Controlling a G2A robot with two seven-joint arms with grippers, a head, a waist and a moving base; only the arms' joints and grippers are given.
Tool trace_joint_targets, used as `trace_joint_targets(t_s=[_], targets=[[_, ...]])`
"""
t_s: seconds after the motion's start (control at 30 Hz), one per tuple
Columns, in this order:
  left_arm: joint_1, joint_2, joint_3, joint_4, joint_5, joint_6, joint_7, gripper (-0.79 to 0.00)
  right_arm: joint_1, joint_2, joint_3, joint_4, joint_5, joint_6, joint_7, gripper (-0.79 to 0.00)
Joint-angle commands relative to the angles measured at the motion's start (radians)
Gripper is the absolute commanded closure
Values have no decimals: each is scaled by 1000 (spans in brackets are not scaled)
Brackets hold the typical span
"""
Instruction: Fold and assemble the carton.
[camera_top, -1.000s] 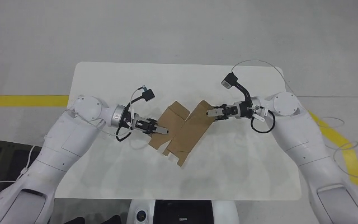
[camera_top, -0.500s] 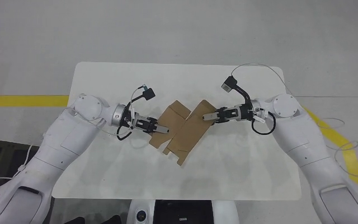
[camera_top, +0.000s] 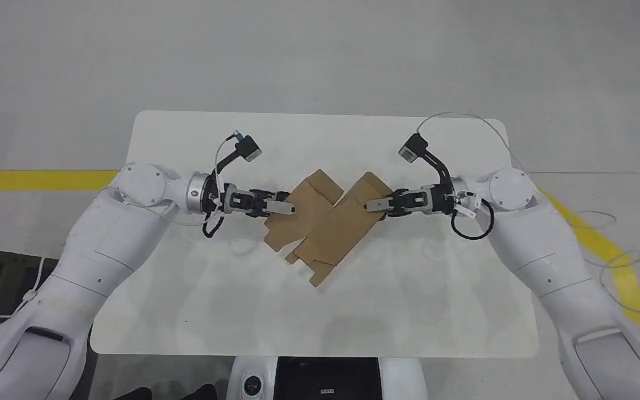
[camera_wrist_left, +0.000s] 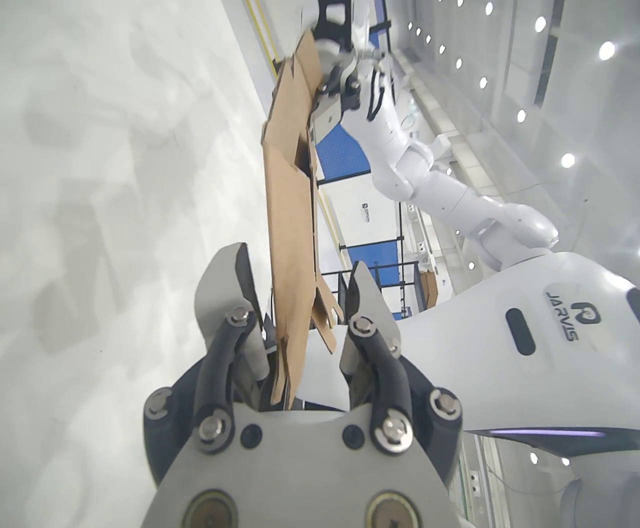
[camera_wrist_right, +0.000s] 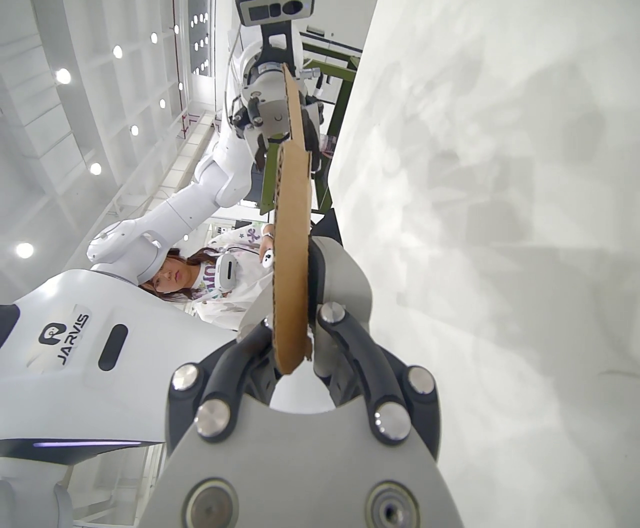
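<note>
Carton (camera_top: 325, 225): flat brown corrugated blank with creased panels and notched flaps, positioned over the middle of the white worktop (camera_top: 200, 300). Spans the gap between the two end effectors, one at each opposite edge. Appears edge-on in both wrist views (camera_wrist_left: 287, 200) (camera_wrist_right: 290, 240), standing apart from the worktop surface there. Cannot tell whether the lowest corner touches the worktop.

Left end effector (camera_top: 283, 210): meets the carton edge on the robot's left side. In the left wrist view (camera_wrist_left: 300, 260), released, fingers spread wider than the board. Takes the carton edge deep between the fingers, with a gap visible on each side and a small flap close to one finger. Shows farther off in the right wrist view (camera_wrist_right: 265, 125), at the far end of the board.

Right end effector (camera_top: 372, 203): meets the opposite carton edge. In the right wrist view (camera_wrist_right: 300, 300), clenched on the board, one finger pressed flat against its face, the other hidden behind it. Shows in the left wrist view (camera_wrist_left: 325, 100) at the far end of the carton.
</note>
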Motion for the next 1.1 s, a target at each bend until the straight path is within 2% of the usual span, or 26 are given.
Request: trace_joint_targets(t_s=[0.0, 0.13, 0.33, 0.6, 0.8, 0.87, 1.07], targets=[[-1, -2, -14, 35, -10, -11, 40, -785, 2, 2, 2, 3, -11, -11, -11, 0], [16, -8, -40, 56, 17, 31, 230, -785, -1, 5, 23, 29, -12, -40, -40, 0], [76, -11, -57, -46, 40, 98, 355, -785, -29, 7, 59, 17, 3, -26, -124, 0], [140, -18, -69, -152, 51, 161, 454, -785, -85, 12, 92, -73, -39, 8, -240, 0], [182, -24, -95, -184, 4, 191, 510, -785, -142, 21, 128, -130, -98, 40, -340, 0], [193, -26, -109, -193, -43, 208, 508, -785, -157, 23, 136, -147, -115, 51, -356, 0], [220, -21, -165, -215, -41, 230, 522, -785, -181, 28, 156, -167, -167, 81, -375, 0]])
